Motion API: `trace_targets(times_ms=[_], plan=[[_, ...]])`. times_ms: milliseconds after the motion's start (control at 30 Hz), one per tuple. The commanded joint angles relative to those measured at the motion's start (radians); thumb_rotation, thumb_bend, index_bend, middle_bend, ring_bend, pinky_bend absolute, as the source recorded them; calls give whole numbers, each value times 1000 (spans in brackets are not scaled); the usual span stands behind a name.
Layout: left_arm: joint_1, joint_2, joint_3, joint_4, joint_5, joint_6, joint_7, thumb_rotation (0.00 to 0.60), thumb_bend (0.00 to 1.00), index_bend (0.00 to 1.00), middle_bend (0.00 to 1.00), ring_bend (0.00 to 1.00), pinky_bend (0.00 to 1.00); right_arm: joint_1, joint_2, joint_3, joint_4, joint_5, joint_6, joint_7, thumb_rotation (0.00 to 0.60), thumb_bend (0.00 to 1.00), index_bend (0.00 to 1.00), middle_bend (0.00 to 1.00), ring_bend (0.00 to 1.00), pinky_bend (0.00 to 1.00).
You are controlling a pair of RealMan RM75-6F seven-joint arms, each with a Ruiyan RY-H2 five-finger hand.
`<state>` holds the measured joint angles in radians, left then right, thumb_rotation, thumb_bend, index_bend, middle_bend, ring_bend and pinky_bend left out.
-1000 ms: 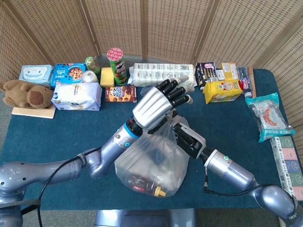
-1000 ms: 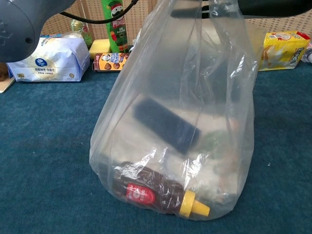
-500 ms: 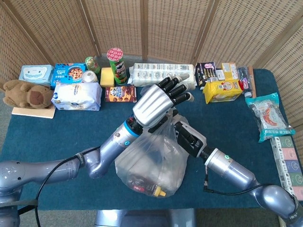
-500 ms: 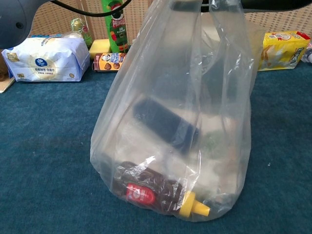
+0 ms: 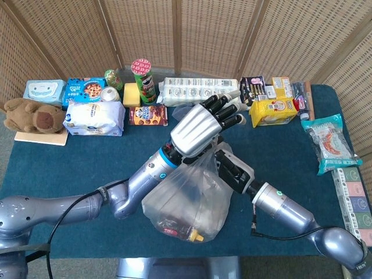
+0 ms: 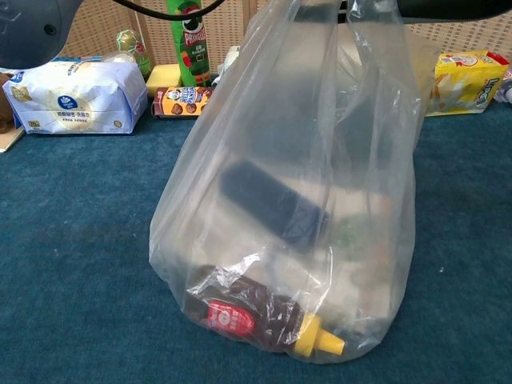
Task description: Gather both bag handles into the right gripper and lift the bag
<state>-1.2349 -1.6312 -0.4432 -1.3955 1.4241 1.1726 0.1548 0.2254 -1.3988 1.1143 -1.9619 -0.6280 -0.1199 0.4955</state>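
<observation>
A clear plastic bag (image 5: 185, 200) stands on the blue table (image 5: 70, 163). In the chest view the bag (image 6: 288, 160) holds a brown bottle with a yellow cap (image 6: 260, 320) and a dark flat object (image 6: 272, 204). My right hand (image 5: 230, 168) is at the bag's top right and grips gathered plastic of the handles there. My left hand (image 5: 201, 129) hovers over the bag's mouth, back toward the camera, fingers stretched out and apart; its thumb and palm are hidden. A loose bit of plastic (image 5: 185, 110) shows beside it.
Groceries line the back of the table: a Pringles can (image 5: 143, 80), a white tissue pack (image 5: 93, 119), a biscuit box (image 5: 147, 115), a long white pack (image 5: 197, 90) and a yellow bag (image 5: 273, 111). A teddy bear (image 5: 32, 115) sits at the far left, and packets (image 5: 329, 139) lie at the right edge.
My left hand has shifted slightly to the right over the bag's mouth, fingers still spread. The right hand stays at the bag's top. The bag has barely moved.
</observation>
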Motion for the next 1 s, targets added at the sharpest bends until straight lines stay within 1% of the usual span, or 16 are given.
trace_targets(times_ms=[33, 267, 467, 733, 867, 1000], plan=[[-5, 8, -11, -23, -26, -17, 16, 600, 97, 352, 275, 119, 247, -1, 0, 0, 3, 0, -2, -1, 195, 160, 262, 332, 246, 150], [-11, 28, -46, -105, -148, -78, 63, 600, 76, 306, 267, 103, 243, -2, 1, -3, 6, -1, -6, -2, 198, 160, 262, 332, 246, 150], [-10, 71, -67, -189, -289, -142, 127, 600, 71, 272, 257, 86, 243, -2, 4, -8, 6, -3, -2, -4, 191, 160, 263, 332, 246, 148], [-13, 135, -97, -281, -457, -184, 177, 600, 69, 253, 255, 75, 234, 5, 3, -16, 11, -3, 1, -1, 197, 159, 262, 332, 246, 147], [-18, 163, -103, -314, -519, -194, 193, 600, 69, 246, 255, 73, 233, 10, 2, -19, 11, -2, 1, 1, 197, 160, 262, 334, 247, 149], [-22, 185, -99, -337, -556, -199, 205, 600, 68, 241, 255, 70, 233, 13, 2, -22, 12, -3, 2, 2, 198, 160, 264, 338, 249, 151]])
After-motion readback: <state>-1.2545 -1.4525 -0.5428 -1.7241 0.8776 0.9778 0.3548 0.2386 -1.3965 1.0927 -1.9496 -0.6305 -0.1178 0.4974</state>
